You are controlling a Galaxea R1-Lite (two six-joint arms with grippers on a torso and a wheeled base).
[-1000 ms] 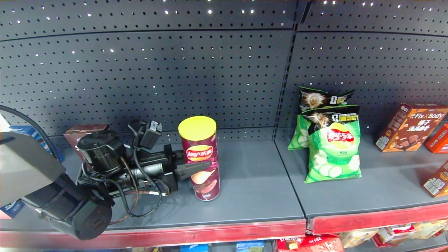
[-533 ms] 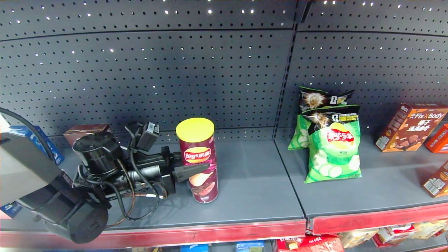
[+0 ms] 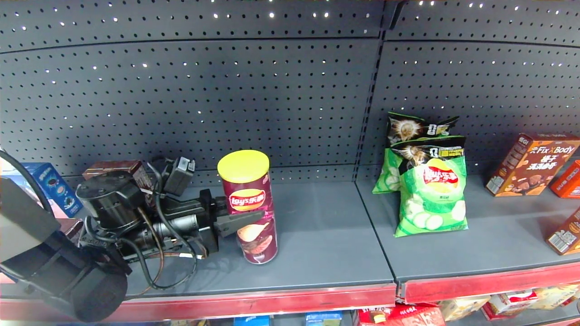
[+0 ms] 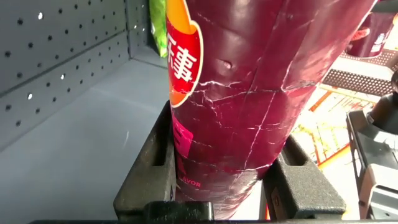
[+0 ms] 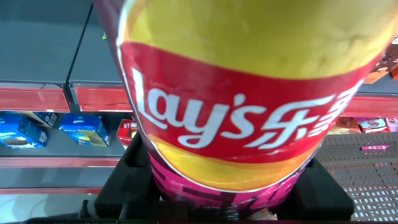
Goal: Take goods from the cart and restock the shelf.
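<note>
The left gripper (image 3: 254,217), clamped on the maroon chip canister (image 3: 247,194), has carried it leftward along the shelf (image 3: 326,244), near upright, likely making room. The right gripper (image 5: 224,196) grips 1 second chip canister (image 5: 249,93).

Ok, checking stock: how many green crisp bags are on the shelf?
2. The front green crisp bag stands nearest; the rear bag sits just behind it, partly covered. More may hide behind.

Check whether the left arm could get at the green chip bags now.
Probably not: the left gripper is shut on the chip can, though bare shelf leads to the green chip bags.
</note>
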